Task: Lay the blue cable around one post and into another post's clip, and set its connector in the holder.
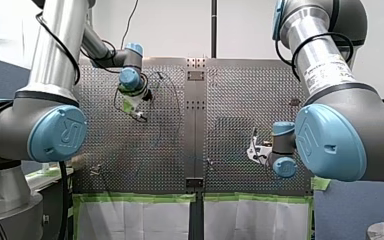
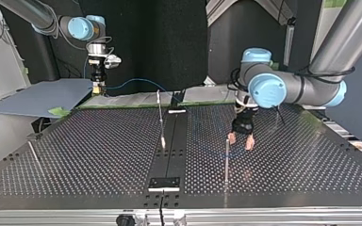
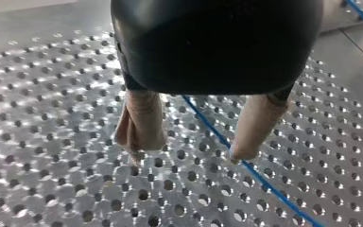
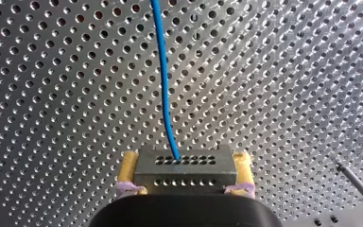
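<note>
Across the work area: perforated table (image 2: pixel 75 150), dark strip down its middle.

Over the table, at the top view's right: left gripper (image 3: pixel 194 142), beige fingers (image 3: pixel 139 127) spread apart, grasping nothing, tips low over the holes and straddling the blue cable (image 3: pixel 269 185).

At the top view's far left: right gripper (image 4: pixel 184 176), yellow pads clamped on the connector (image 4: pixel 184 161), held above the table.

Upright on the table: thin posts, one (image 2: pixel 160 113) beside the middle strip, another (image 2: pixel 226 160) near the left gripper.

Blue cable — runs out of the connector, down over the holes, then between the left gripper's fingers. Whether it touches any post cannot be told.

Handling, as judged: cable light, thin and limp, likely to slide on the metal and spring back from a bend. Connector rigid and the surest hold. Cable best pinched gently a little way short of a post — firm enough to steer, not enough to kink.
</note>
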Controlling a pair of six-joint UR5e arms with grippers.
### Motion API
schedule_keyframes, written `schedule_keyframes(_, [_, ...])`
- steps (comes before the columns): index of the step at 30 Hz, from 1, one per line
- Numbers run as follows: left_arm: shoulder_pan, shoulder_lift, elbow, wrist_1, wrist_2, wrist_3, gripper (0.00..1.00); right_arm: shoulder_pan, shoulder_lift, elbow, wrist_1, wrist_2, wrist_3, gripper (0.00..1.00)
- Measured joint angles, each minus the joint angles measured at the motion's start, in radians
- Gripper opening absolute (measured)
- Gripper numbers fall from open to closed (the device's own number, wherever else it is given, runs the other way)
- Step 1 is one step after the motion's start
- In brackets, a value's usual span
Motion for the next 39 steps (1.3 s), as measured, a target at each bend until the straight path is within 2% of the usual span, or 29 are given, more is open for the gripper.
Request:
schedule_keyframes(5, [-0.003,0.037,-0.035,-0.036,-0.030,-0.043,1.00,-0.001,0.000,0.000,0.002,0.000,0.000,0.01])
schedule_keyframes(8, [-0.007,0.063,-0.060,-0.045,-0.045,-0.047,1.00,-0.001,0.000,0.000,0.004,0.001,0.000,0.01])
schedule_keyframes(16, [-0.015,0.138,-0.135,-0.001,-0.065,0.015,1.00,0.003,0.000,0.000,0.007,0.002,0.001,0.01])
schedule_keyframes(22, [-0.013,0.192,-0.177,-0.029,-0.114,0.069,1.00,0.008,0.000,0.000,0.016,0.003,0.001,0.01])
schedule_keyframes(34, [-0.022,0.301,-0.087,-0.138,-0.223,0.178,1.00,0.010,0.000,0.000,0.017,0.001,0.007,0.01])
schedule_keyframes(39, [-0.028,0.324,-0.040,-0.184,-0.270,0.225,1.00,0.010,0.000,0.000,0.015,0.000,0.011,0.01])
